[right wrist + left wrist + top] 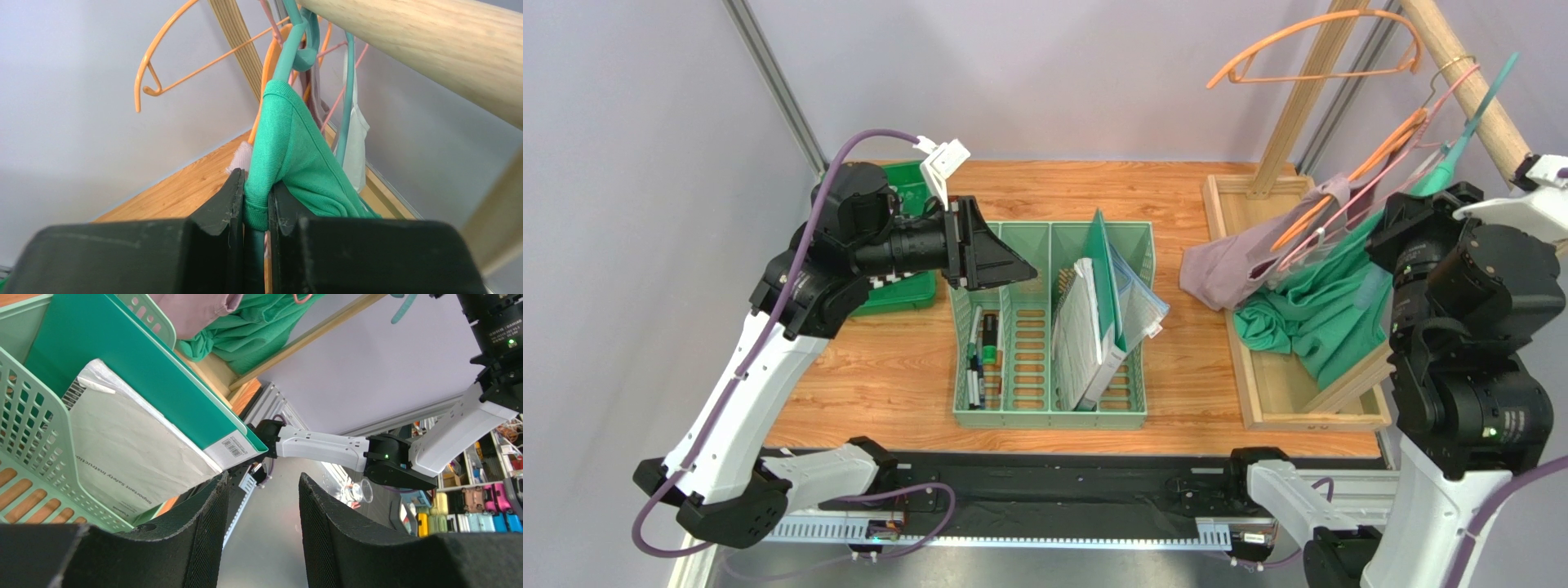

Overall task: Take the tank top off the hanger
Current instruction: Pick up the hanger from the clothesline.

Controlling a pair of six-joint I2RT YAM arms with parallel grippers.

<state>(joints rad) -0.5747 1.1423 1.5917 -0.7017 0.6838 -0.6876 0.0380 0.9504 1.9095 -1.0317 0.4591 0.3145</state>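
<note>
A green tank top (pixel 1320 321) hangs from a teal hanger (pixel 1480 113) on the wooden rail (pixel 1468 86) at the right and spills into the wooden tray (pixel 1284 398). In the right wrist view its shoulder strap (pixel 288 141) sits over the teal hanger (pixel 293 43). My right gripper (pixel 256 196) is shut on that green strap; in the top view it (pixel 1409 235) is beside the garment. My left gripper (pixel 1014 263) is open and empty above the green basket (pixel 1051 417); its fingers (pixel 202 527) show nothing between them.
A mauve garment (pixel 1228 267) hangs on an orange hanger (pixel 1326 208) next to the green one. An empty orange hanger (pixel 1308 49) hangs higher on the rail. The green basket holds folders, papers (pixel 1081 337) and pens. A green bin (pixel 903 288) sits at the left.
</note>
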